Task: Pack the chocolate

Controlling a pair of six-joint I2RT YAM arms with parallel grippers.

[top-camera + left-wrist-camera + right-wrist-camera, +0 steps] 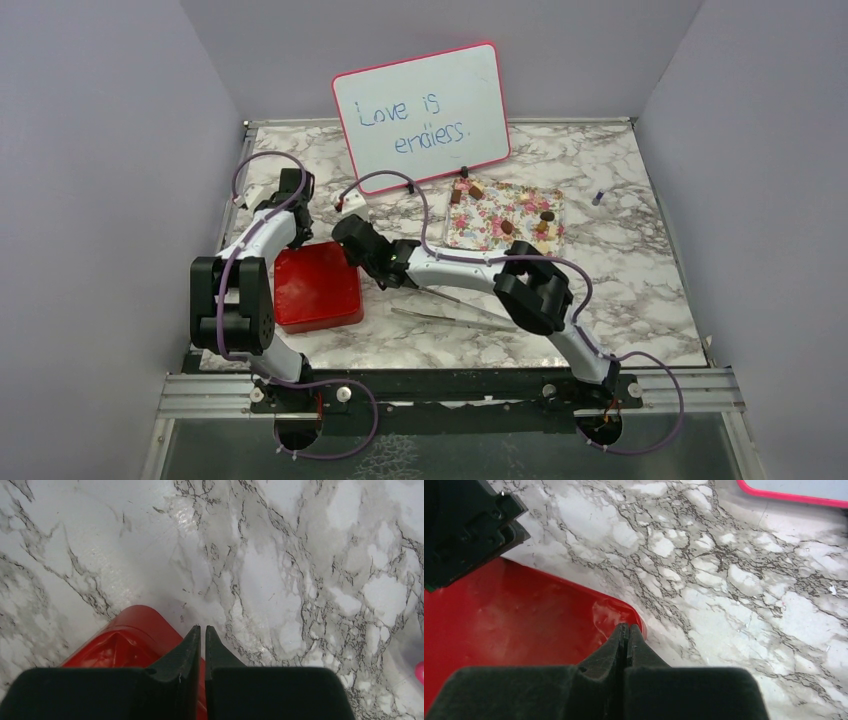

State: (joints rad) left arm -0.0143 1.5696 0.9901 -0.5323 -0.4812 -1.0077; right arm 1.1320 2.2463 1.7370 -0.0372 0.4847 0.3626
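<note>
From above, the chocolate (507, 227) lies scattered on the flowered tray (485, 213), at two o'clock from the red box (318, 285) on the marble surface (620, 280). At the left wrist, the left claw (202, 636) is pressed together, empty, by the box's rim. At the right wrist, the right claw (625, 634) is pressed together, empty, at the box's corner.
</note>
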